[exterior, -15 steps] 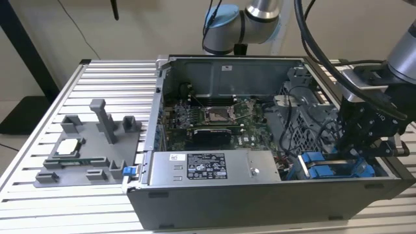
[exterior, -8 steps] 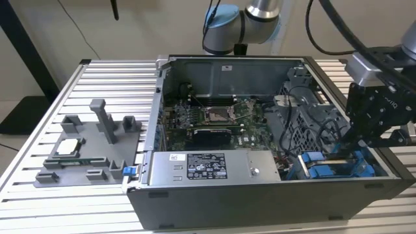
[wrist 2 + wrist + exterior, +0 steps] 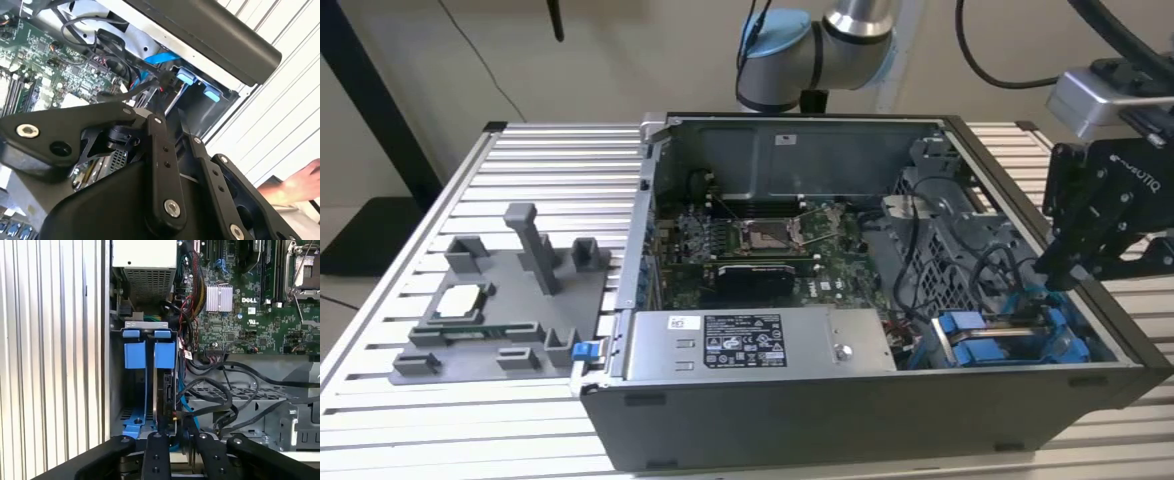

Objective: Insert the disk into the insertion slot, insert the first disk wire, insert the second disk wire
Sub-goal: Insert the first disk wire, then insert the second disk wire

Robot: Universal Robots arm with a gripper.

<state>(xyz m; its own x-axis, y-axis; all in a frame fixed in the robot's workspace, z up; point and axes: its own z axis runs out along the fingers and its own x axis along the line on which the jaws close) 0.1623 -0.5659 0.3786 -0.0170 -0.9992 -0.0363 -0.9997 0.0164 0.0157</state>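
Ribbed aluminium table carries everything, and an open grey sheet-metal computer case lies on its middle. Inside the case, a green motherboard covers the floor, and a grey labelled power-supply box sits along the case's near wall. Outside the case, on the exterior view's left, stands a grey plastic fixture.

At the case's corner on the exterior view's right, the black gripper reaches down into the rectangular grey drive bay with blue fittings, the insertion slot. The silver hard disk in its blue carrier already stands on edge inside this slot. In the first wrist view the fingers are drawn close together and appear clamped on a black cable plug at the disk's exposed end.
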